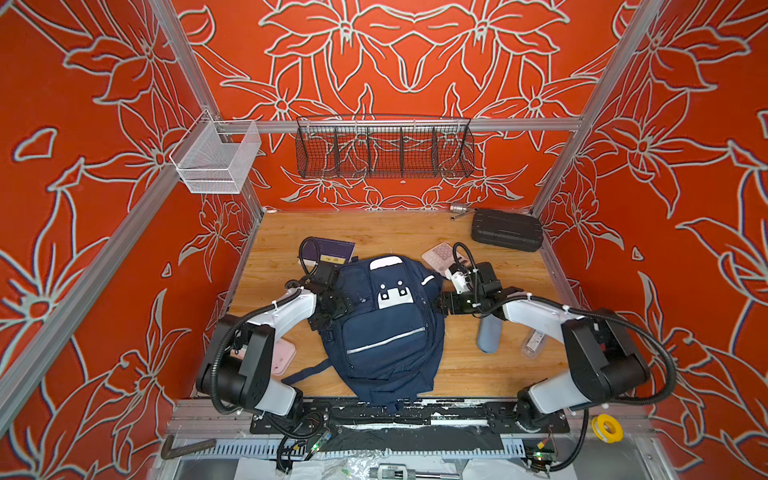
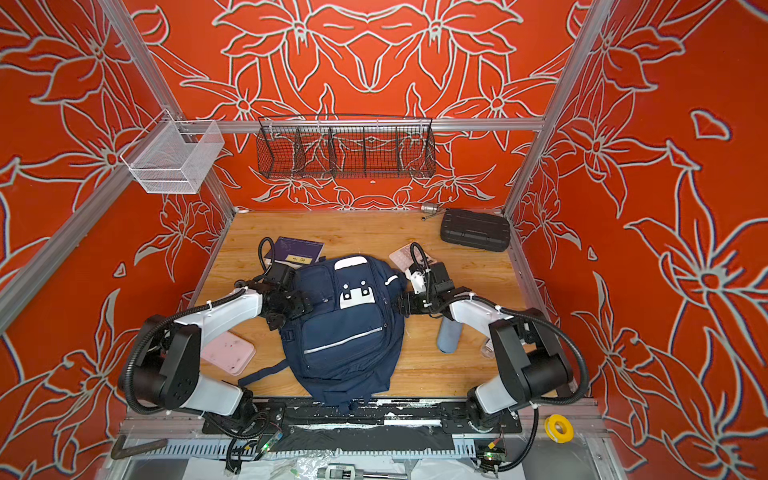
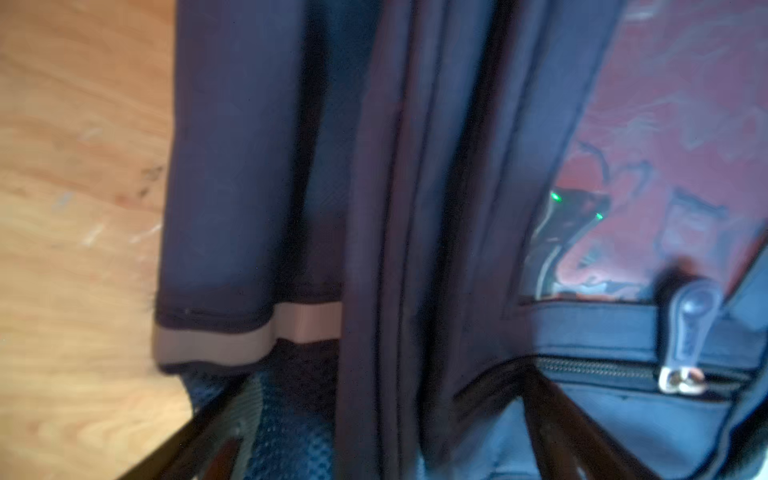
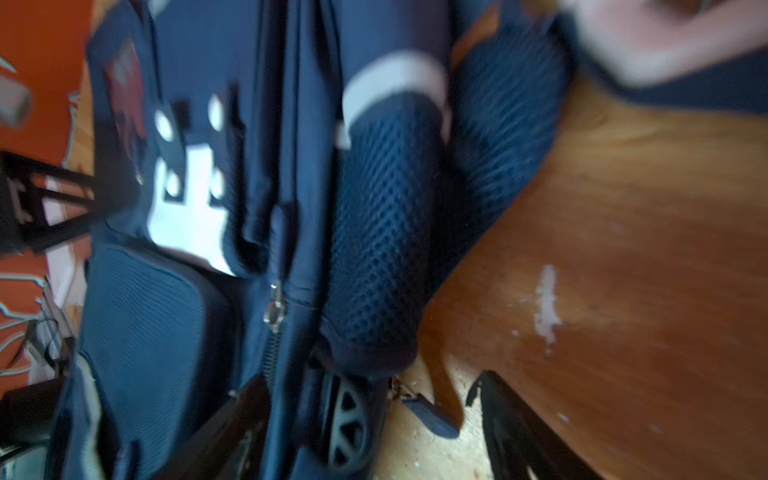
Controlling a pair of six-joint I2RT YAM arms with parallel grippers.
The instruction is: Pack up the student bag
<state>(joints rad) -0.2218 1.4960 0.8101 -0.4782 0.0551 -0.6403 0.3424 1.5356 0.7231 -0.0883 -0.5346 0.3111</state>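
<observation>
Packing looks barely begun, judging from how much lies outside. On the left of the table (image 1: 374,232) sit a pink case (image 1: 284,353) near and a purple notebook (image 1: 332,249) farther back, both outside the bag. The left gripper (image 1: 338,307) is at the left flank of the student bag (image 1: 386,332). Its jaws are wide apart and straddle the side folds in the left wrist view, with no pinch that I can make out. The bag lies flat, front up, in the middle of the table, its bottom hanging over the near edge, and no pocket visibly gapes. The right gripper (image 1: 442,302) meets the right flank, jaws also spread wide, one finger over the fabric and the other above bare wood. Further right, a pale calculator (image 1: 440,254), a grey-blue bottle (image 1: 488,336) and a clear pouch (image 1: 534,343) remain unpacked. What is inside the bag is hidden.

Writing is scarce. The notebook's yellow label carries dark marks too small to read. The bag's white patch (image 1: 392,296) shows only dark dots. A zip pull (image 3: 692,316) seems embossed, but blur hides it.
</observation>
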